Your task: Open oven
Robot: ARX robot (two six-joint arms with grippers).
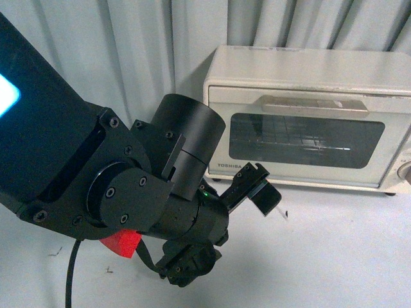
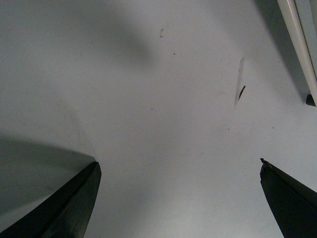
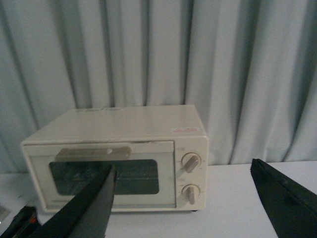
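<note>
First, left arm (image 1: 70,147): a bulky black arm that fills the left half of the front view, reaching across the table (image 1: 347,256) toward the right.
Red part (image 1: 122,242): a small red piece showing under the arm's joint, near the table's front edge.
Cable (image 1: 69,273): a black cable hanging below the arm at the front left.
Left gripper (image 1: 257,187): over bare table, near the oven's lower front left corner but apart from it. In its wrist view (image 2: 178,162) the two dark fingers (image 2: 74,203) stand wide apart with nothing between them.
Scuff (image 2: 241,92): a short dark mark on the table ahead of the left gripper.
Oven (image 1: 308,70): a cream-white TOSHIBA toaster oven at the table's far edge, right of centre, its back to the grey curtain (image 1: 128,45).
Door (image 1: 302,141): dark glass, closed flat against the front.
Handle (image 1: 314,106): a flat silver bar along the door's top, untouched.
Knobs (image 3: 190,162): two, one above the other, right of the door.
Right gripper (image 3: 183,166): facing the oven from well back, fingers (image 3: 89,208) spread wide and empty.
</note>
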